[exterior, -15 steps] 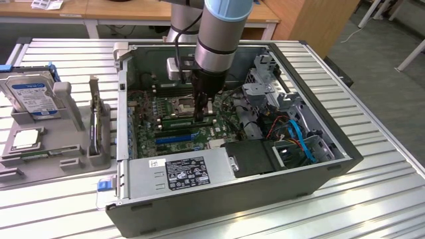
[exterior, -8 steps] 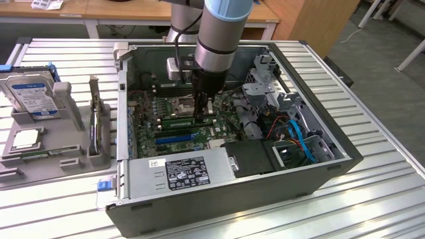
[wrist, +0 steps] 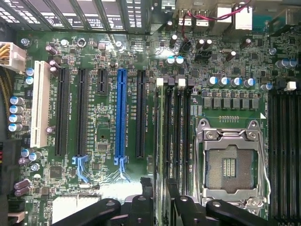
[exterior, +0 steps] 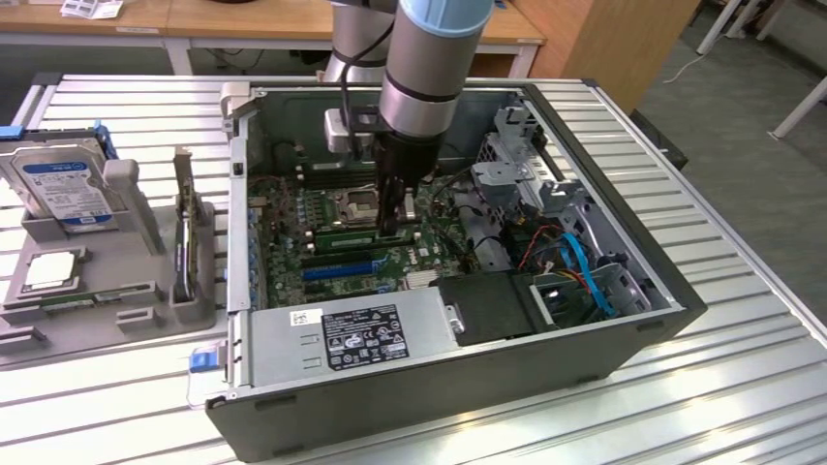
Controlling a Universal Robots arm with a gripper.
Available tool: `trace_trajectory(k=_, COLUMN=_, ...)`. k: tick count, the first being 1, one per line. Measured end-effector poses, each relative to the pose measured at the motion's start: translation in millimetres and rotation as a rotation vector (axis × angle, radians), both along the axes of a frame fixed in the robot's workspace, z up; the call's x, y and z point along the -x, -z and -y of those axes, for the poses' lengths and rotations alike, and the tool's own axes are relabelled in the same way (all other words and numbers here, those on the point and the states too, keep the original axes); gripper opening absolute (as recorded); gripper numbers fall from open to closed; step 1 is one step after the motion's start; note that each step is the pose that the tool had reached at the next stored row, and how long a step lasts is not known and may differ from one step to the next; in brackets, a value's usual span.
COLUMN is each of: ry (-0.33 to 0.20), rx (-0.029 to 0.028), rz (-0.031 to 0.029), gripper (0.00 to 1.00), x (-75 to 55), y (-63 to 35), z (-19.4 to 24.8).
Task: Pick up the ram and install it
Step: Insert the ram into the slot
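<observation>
The ram (wrist: pixel 161 136), a thin green stick, stands on edge in the memory slot nearest the expansion slots, beside the other black memory slots (wrist: pixel 181 136). In the exterior view the ram (exterior: pixel 347 232) lies across the motherboard inside the open computer case (exterior: pixel 427 387). My gripper (wrist: pixel 159 194) hangs low over one end of the stick, with a black finger on each side of it (wrist: pixel 146 188) and a small gap to the board's edge. The jaws are open and hold nothing. The arm reaches straight down into the case, with the gripper (exterior: pixel 398 225) close to the board.
The open CPU socket (wrist: pixel 230 165) lies just past the memory slots. A blue expansion slot (wrist: pixel 122 117) and black ones flank the other side. A power supply (exterior: pixel 349 339) and cables (exterior: pixel 582 266) crowd the case. A grey tray at the exterior view's left holds a hard drive (exterior: pixel 62 189).
</observation>
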State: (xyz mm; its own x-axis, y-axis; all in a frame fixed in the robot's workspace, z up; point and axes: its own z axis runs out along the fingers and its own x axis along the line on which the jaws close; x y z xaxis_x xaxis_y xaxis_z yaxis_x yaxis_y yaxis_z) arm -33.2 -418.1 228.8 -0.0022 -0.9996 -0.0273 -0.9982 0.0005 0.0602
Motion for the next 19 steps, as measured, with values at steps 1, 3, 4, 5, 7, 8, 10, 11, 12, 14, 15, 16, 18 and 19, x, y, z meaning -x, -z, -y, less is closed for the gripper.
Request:
trace_trajectory(k=1, ry=0.000, rx=0.0000, rz=0.0000, gripper=0.25, x=0.0, y=-1.0, z=0.0)
trace_trajectory(k=3, ry=0.000, rx=0.0000, rz=0.0000, gripper=0.25, x=0.0, y=-3.5, z=0.0)
trace_trajectory(k=4, ry=0.000, rx=0.0000, rz=0.0000, gripper=0.25, x=0.0, y=-4.9, z=0.0)
trace_trajectory(k=5, ry=0.000, rx=0.0000, rz=0.0000, gripper=0.25, x=0.0, y=-6.3, z=0.0)
trace_trajectory(k=7, ry=0.000, rx=0.0000, rz=0.0000, gripper=0.25, x=0.0, y=-9.3, z=0.0)
trace_trajectory(k=8, ry=0.000, rx=0.0000, rz=0.0001, gripper=0.25, x=0.0, y=-10.9, z=0.0)
trace_trajectory(k=10, ry=0.000, rx=0.0000, rz=0.0000, gripper=0.25, x=0.0, y=-14.6, z=0.0)
trace_trajectory(k=11, ry=0.000, rx=0.0001, rz=0.0000, gripper=0.25, x=0.0, y=-16.4, z=0.0)
trace_trajectory(k=12, ry=0.000, rx=0.0000, rz=0.0000, gripper=0.25, x=0.0, y=-18.4, z=0.0)
trace_trajectory(k=14, ry=0.000, rx=0.0000, rz=0.0001, gripper=0.25, x=0.0, y=-21.9, z=0.0)
trace_trajectory(k=15, ry=0.000, rx=0.0000, rz=0.0000, gripper=0.25, x=0.0, y=-23.3, z=0.0)
trace_trajectory(k=16, ry=0.000, rx=0.0000, rz=0.0000, gripper=0.25, x=0.0, y=-24.6, z=0.0)
trace_trajectory(k=18, ry=0.000, rx=-0.0001, rz=0.0001, gripper=0.25, x=0.0, y=-27.7, z=0.0)
trace_trajectory(k=19, ry=0.000, rx=0.0000, rz=0.0000, gripper=0.25, x=0.0, y=-29.6, z=0.0)
